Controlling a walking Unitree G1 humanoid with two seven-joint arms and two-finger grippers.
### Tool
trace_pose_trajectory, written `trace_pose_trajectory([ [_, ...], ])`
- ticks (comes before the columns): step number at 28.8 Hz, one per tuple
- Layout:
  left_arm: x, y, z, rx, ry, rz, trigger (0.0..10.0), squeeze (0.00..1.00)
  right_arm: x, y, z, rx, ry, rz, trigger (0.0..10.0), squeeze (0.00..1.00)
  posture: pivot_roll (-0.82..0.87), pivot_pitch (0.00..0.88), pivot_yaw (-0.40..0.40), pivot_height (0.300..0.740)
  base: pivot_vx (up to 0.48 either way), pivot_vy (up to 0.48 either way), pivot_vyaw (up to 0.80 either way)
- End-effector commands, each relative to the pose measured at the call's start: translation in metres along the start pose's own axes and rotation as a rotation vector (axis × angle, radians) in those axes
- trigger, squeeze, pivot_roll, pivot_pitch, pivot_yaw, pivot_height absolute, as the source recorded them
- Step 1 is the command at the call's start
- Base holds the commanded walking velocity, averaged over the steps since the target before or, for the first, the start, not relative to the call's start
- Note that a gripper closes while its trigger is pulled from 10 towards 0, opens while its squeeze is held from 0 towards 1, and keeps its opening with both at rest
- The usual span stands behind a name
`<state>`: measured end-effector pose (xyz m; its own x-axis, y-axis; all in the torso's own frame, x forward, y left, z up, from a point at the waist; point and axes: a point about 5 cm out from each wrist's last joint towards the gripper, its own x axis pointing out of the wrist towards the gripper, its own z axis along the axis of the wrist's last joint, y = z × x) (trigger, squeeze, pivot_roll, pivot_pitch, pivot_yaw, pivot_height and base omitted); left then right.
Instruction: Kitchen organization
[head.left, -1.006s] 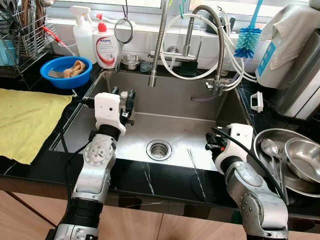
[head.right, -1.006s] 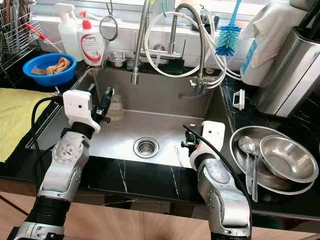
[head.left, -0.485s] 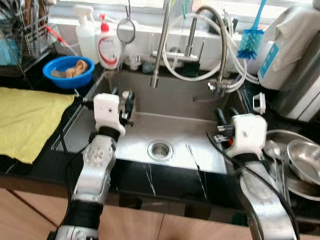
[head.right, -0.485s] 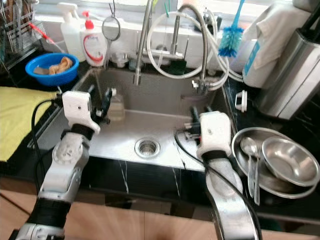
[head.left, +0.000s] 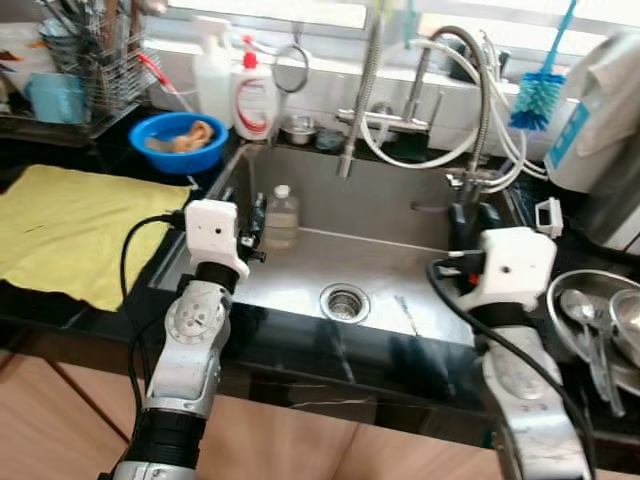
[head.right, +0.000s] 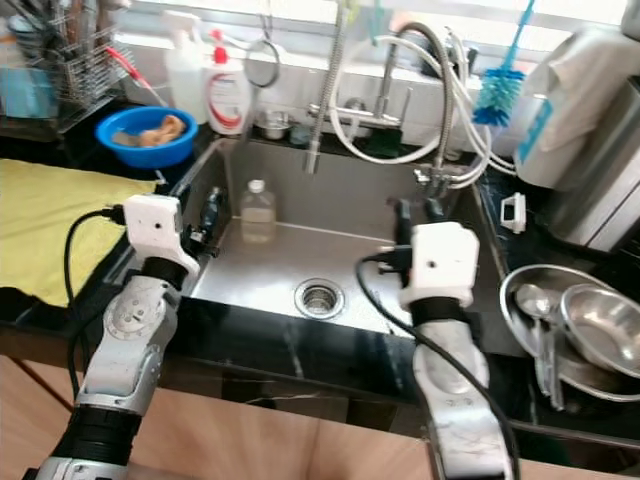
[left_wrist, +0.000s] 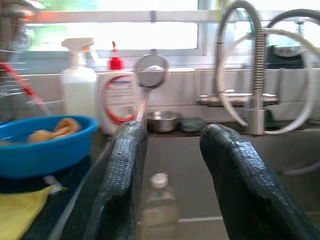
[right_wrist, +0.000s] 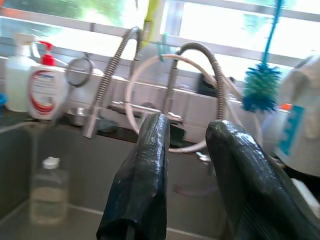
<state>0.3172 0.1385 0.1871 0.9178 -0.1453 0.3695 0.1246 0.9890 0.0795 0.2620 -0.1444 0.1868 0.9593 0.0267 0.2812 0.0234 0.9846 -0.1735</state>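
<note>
Moving away from the bottle (head.left: 281, 216) standing upright inside the sink (head.left: 390, 275) near its left wall, the left gripper (head.left: 252, 220), fingers parted and empty, leaves it upright.

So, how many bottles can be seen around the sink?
3: a clear bottle standing inside the sink, plus a spray bottle and a pump bottle on the ledge behind. Others may be hidden.

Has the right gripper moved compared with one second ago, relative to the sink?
Yes. The right gripper has gone up and forward: earlier it was low at the sink's front edge, now it is above the basin's right part, jaws open toward the faucet.
</note>
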Motion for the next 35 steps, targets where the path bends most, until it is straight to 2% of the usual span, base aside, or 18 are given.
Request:
trace_pose_trajectory([
  [1,0.002,-0.009,0.004,-0.011,-0.022,-0.026,10.0,0.00,-0.001,-0.005,0.004,-0.005,-0.023,-0.019,10.0,0.00,0.02,0.000,-0.072,0.740,0.000,0.000,0.00],
  [14,0.004,-0.011,0.008,-0.025,-0.039,-0.038,10.0,0.00,0.000,-0.004,0.004,0.030,-0.020,-0.032,10.0,0.00,0.02,0.000,-0.068,0.740,0.000,0.000,0.00],
  [21,0.005,-0.011,0.009,-0.027,-0.042,-0.038,10.0,0.00,0.000,-0.003,0.003,0.029,-0.013,-0.028,10.0,0.00,0.02,0.000,-0.071,0.740,0.000,0.404,-0.57],
  [24,0.004,-0.011,0.010,-0.023,-0.050,-0.036,10.0,0.00,0.001,-0.002,0.004,0.022,-0.022,-0.023,10.0,0.00,0.02,0.000,-0.072,0.740,0.000,0.407,0.00],
  [35,0.008,-0.006,0.017,0.006,-0.073,-0.030,10.0,0.00,0.002,0.000,0.004,0.039,-0.023,-0.033,10.0,0.00,0.02,0.000,-0.062,0.740,0.000,0.000,0.00],
])
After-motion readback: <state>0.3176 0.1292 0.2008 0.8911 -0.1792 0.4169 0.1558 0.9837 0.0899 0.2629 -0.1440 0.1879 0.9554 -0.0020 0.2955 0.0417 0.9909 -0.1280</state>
